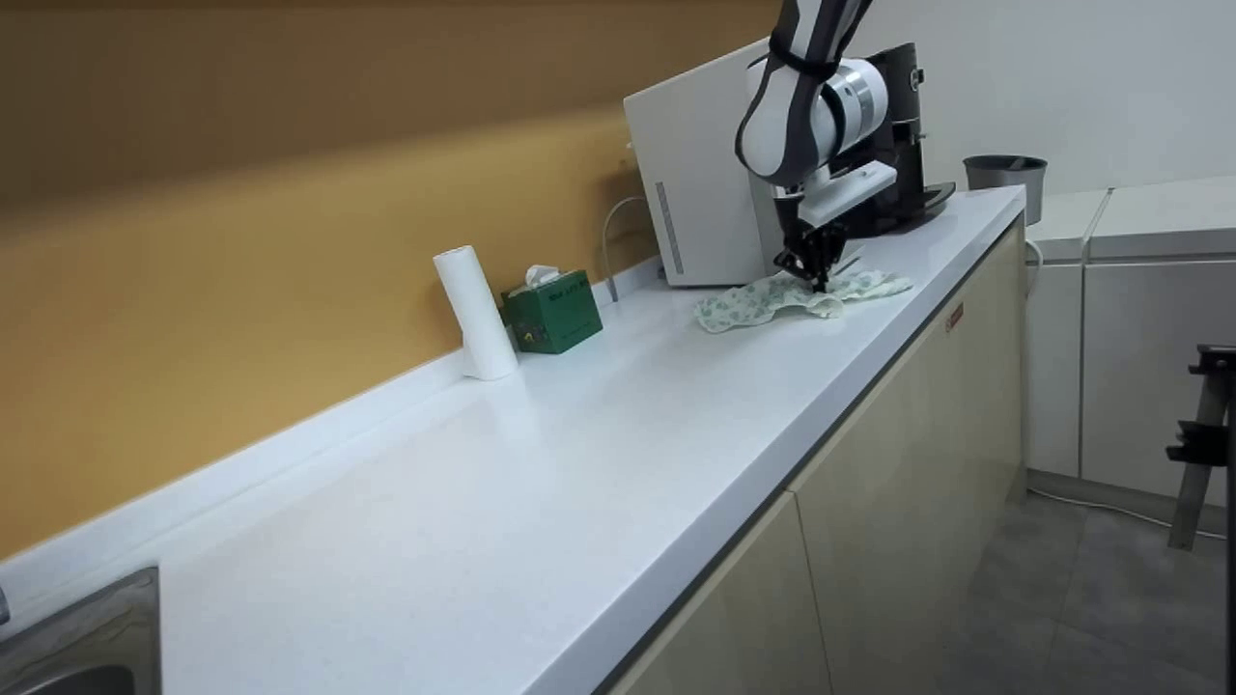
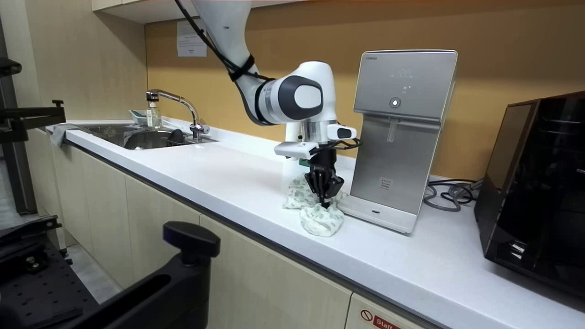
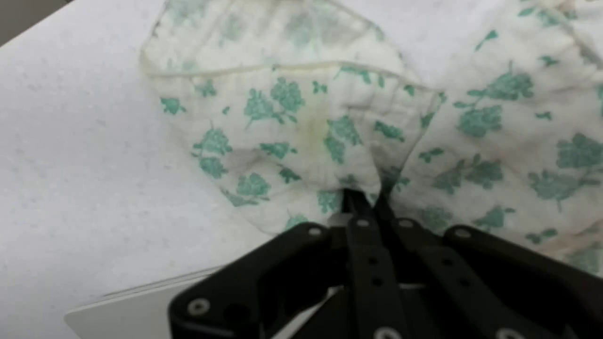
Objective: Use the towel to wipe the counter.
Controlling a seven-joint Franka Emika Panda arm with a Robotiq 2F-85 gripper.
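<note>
It's a kitchen here: steel sink [image 1: 126, 623], tap [image 2: 195, 120], long counter [image 1: 406, 521], cupboards [image 2: 260, 256], paper roll [image 1: 477, 314], and look, a "Staff" label [image 2: 385, 323], so likely a workplace one!

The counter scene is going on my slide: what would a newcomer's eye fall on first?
Probably the black gripper, pinching a green-patterned towel on the white counter. Next, perhaps, the tall silver appliance beside the towel, then the green tissue box near the ochre wall, next to a white paper roll.
</note>
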